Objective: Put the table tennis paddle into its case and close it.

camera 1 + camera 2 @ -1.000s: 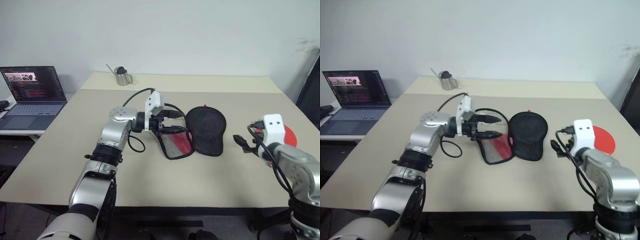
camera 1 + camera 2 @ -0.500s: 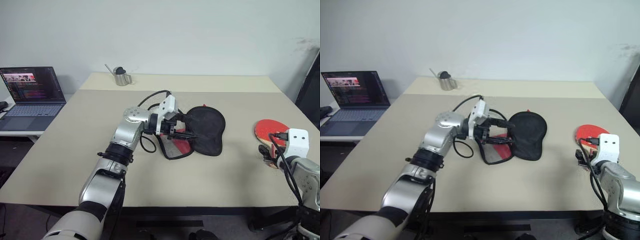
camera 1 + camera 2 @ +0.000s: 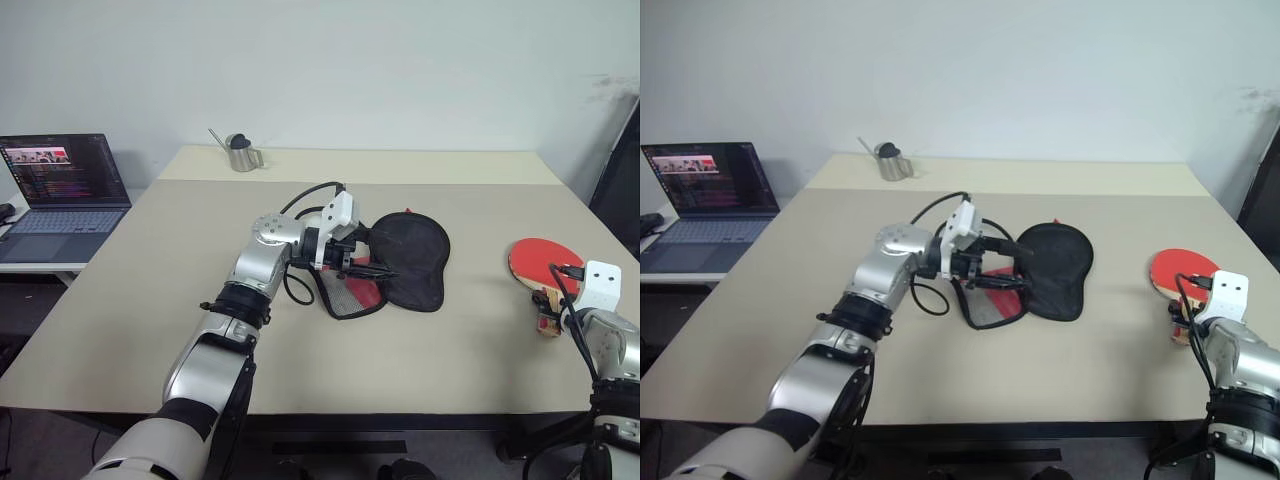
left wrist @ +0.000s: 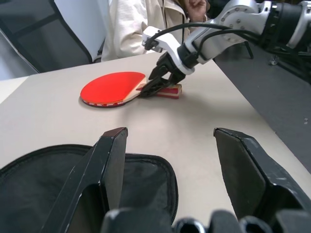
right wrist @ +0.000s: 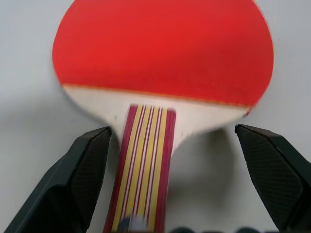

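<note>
1. Early stage: table tennis paddle not yet picked up, lying flat on the worktop near its right edge, red face up, handle toward the robot
2. Well apart from the case, which sits mid-worktop
3. Right gripper spread wide, nothing grasped; fingers straddling the striped handle, one each side, no contact visible in the right wrist view
4. Left gripper over the middle of the case, fingers parted, where the red-and-mesh flap meets the black part; contact not clear from the head views, but nothing sits between the fingers in the left wrist view, so nothing held
5. Case looks unzipped and partly opened: black face spread flat toward the right, red panel with black mesh pocket folded out toward the left
6. Case contents: nothing seen inside, no paddle in it; interior only partly visible
7. Left to do: close on the handle, lift, carry across to the case, slide the blade in, fold over, zip shut
8. Off-task: laptop on a side desk at left, small metal pitcher at the far edge, person seated beyond the worktop in the left wrist view
</note>
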Controlling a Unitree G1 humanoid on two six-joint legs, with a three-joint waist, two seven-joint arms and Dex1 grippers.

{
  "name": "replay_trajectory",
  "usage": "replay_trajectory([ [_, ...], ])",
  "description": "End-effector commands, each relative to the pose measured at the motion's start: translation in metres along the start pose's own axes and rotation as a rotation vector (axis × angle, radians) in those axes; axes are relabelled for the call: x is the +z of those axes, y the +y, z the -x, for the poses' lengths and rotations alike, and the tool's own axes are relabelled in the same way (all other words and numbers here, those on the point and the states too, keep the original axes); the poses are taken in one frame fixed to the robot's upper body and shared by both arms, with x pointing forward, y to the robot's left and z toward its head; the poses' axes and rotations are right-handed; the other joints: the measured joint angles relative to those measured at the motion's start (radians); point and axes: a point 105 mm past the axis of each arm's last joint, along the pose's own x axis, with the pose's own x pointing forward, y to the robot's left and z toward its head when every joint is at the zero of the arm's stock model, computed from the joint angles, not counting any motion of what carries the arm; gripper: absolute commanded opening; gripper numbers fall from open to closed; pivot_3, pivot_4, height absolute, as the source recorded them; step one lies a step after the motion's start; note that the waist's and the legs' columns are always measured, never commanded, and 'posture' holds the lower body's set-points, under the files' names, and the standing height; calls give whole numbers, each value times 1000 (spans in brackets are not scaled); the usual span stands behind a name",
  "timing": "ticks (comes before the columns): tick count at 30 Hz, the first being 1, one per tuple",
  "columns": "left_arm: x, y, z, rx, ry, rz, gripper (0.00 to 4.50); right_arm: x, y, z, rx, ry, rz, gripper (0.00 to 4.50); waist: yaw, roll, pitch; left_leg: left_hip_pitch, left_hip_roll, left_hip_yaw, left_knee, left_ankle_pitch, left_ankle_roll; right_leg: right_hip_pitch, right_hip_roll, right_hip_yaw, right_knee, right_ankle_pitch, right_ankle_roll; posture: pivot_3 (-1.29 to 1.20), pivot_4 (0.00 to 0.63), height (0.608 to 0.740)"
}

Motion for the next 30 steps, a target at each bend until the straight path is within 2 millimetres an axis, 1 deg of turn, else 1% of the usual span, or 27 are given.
replay_trajectory([
  [1, 15, 4, -3, -11, -12, -68, 3085, 8, -1, -4, -5, -27, 25, 4457, -6, 0, 0, 0, 0, 0, 0, 0, 0, 1, 0, 0, 0, 0, 0, 0, 150, 740],
  [5, 15, 5, -2, -8, -3, -75, 3085, -2, 4, -7, 2, 25, 60, 4457, -17, 0, 0, 1, 0, 0, 5, 0, 0, 5, 0, 2, -1, 0, -2, 0, 150, 740],
  [11, 15, 9, 7, 19, 7, -76, 3085, -17, 14, -1, 19, 90, 74, 4457, -17, 0, 0, 1, 0, -2, 4, 1, 1, 5, 1, 1, 0, -1, -2, 0, 150, 740],
  [12, 16, 10, 8, 25, 9, -77, 3085, -18, 15, -1, 19, 95, 64, 4457, -17, 0, 0, 1, 0, -2, 4, 1, 1, 5, 1, 1, 0, 1, 0, 0, 150, 740],
  [17, 18, 11, 9, 32, 9, -80, 3085, -19, 18, -1, 12, 103, 11, 4457, -18, 0, 0, 1, 0, -3, 3, 1, 1, 5, 2, 0, -1, 1, 0, 0, 150, 740],
  [22, 18, 11, 8, 32, 11, -84, 3085, -20, 20, -4, 19, 101, 10, 4457, -19, 0, 0, 2, 0, -3, 3, 1, 1, 5, 2, 1, -1, 0, 0, 0, 150, 740],
  [25, 19, 11, 8, 32, 11, -85, 3085, -16, 29, -4, 51, 92, 2, 3831, -21, 0, 0, 2, 0, -3, 3, 1, 1, 5, 2, 1, 0, 0, 0, 0, 150, 740],
  [29, 19, 11, 8, 34, 14, -86, 3085, -15, 42, -2, 95, 98, 25, 2544, -23, 0, 0, 2, 1, -3, 3, 1, 1, 5, 3, 1, 0, 0, 0, 0, 150, 740],
  [30, 19, 11, 8, 34, 14, -86, 3085, -15, 44, -2, 100, 99, 30, 2112, -23, 0, 0, 2, 1, -3, 3, 1, 1, 5, 3, 1, 0, 0, 0, 0, 150, 740],
])
